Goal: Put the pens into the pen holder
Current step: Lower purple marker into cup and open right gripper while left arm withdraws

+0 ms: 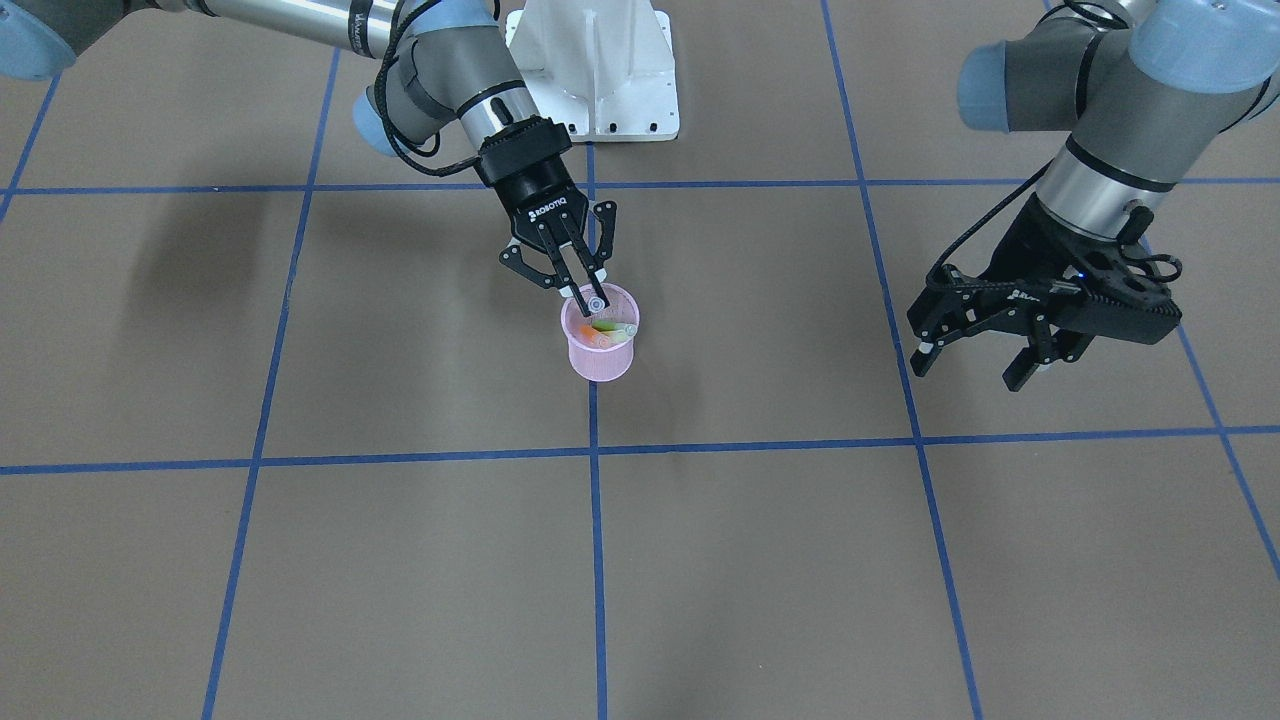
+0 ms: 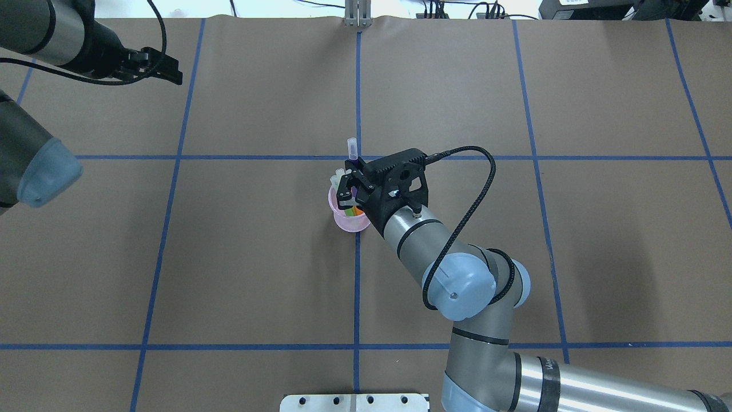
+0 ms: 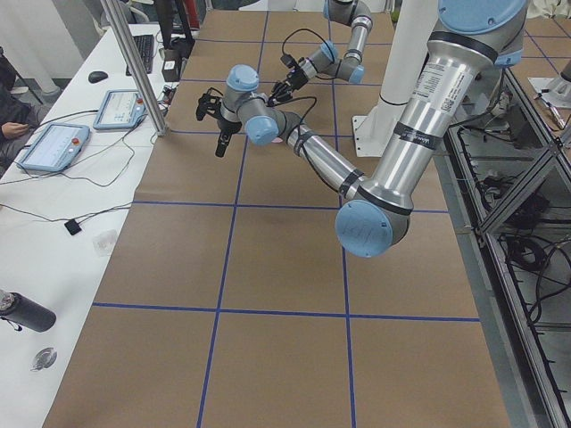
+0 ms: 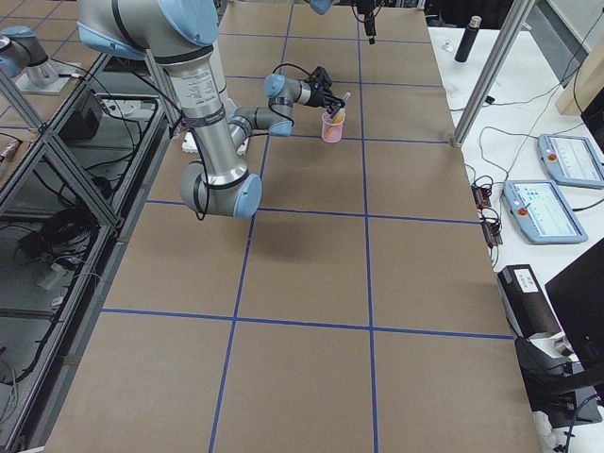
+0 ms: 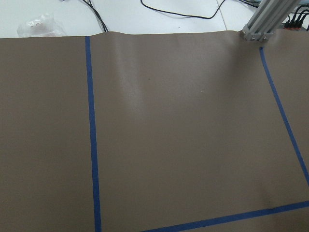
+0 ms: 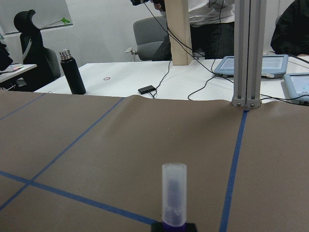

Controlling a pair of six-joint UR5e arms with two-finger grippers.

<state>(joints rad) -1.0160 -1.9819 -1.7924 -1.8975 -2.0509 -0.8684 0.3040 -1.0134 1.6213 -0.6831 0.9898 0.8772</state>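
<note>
The right gripper (image 1: 588, 290) pinches the short thick purple marker pen (image 2: 353, 155), likely light, stiff and slick, by its barrel over the pink wire-mesh pen holder (image 1: 600, 360).

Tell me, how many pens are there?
3. The orange pen and green pen sit in the pen holder; the right gripper holds the purple pen over it.
</note>
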